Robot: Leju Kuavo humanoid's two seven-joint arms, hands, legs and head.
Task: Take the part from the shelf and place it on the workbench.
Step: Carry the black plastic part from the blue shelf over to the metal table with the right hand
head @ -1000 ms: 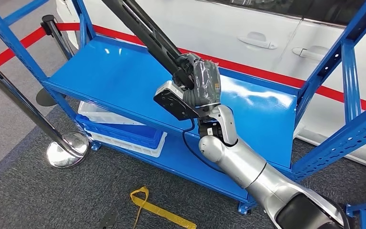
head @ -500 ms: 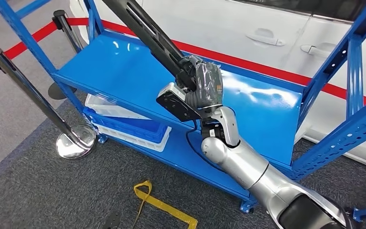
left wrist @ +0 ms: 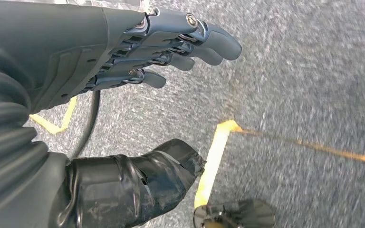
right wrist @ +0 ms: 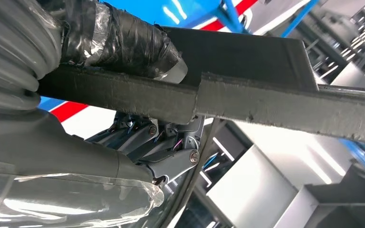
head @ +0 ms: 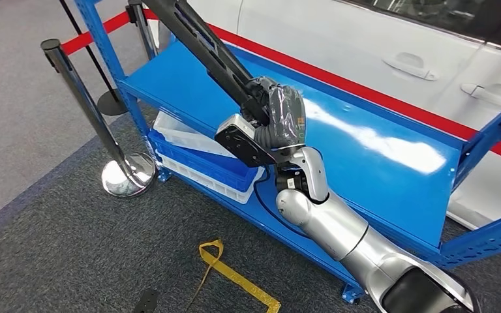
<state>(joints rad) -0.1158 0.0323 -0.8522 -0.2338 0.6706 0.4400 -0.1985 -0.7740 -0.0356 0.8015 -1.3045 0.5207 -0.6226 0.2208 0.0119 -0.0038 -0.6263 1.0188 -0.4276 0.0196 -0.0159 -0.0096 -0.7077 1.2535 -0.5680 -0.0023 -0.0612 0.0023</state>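
My right hand [right wrist: 100,95] is wrapped around the long dark part [right wrist: 247,90], its taped thumb [right wrist: 123,42] lying across one side of the part and the darker fingers [right wrist: 157,142] curled under the other. Beyond the part I see blue shelf framing [right wrist: 228,12].

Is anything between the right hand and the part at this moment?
No. The right hand already grips the long black part, lifted above the blue shelf. The workbench can't be seen, so that path cannot be judged.
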